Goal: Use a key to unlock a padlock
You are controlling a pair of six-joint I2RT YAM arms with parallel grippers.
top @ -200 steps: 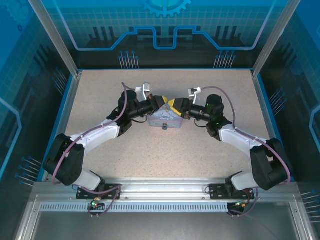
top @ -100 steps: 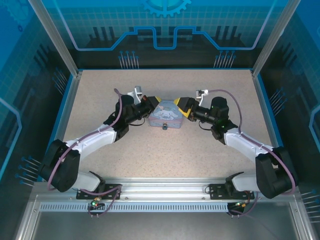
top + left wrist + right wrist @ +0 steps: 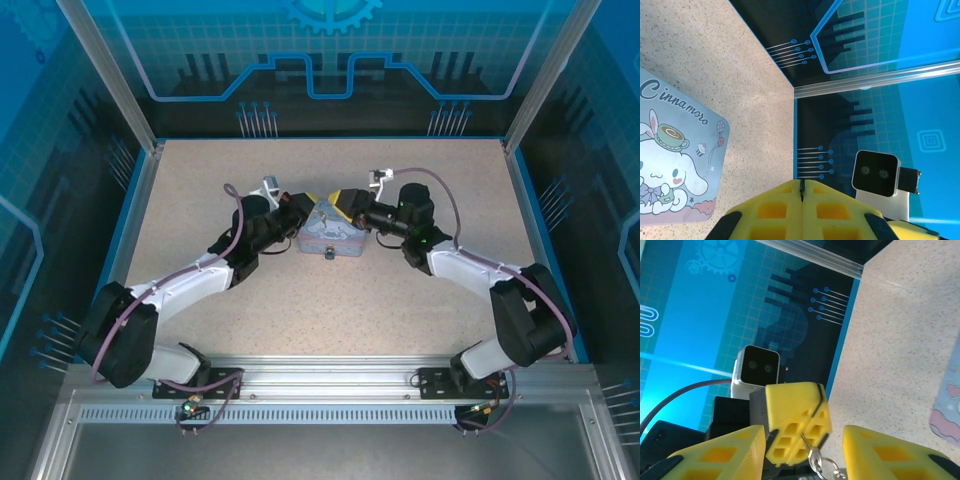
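Top view: the right fingers (image 3: 346, 203) are close to the left fingers (image 3: 307, 202) above the far edge of the tin box (image 3: 330, 238) on the worktop (image 3: 430, 290). The padlock (image 3: 328, 252) sits at the box's near side.

Left wrist view: the left fingers are pressed shut.

Right wrist view: the left fingers pinch the key (image 3: 806, 444). The right fingers stand open around it, likely closing in for a handover.
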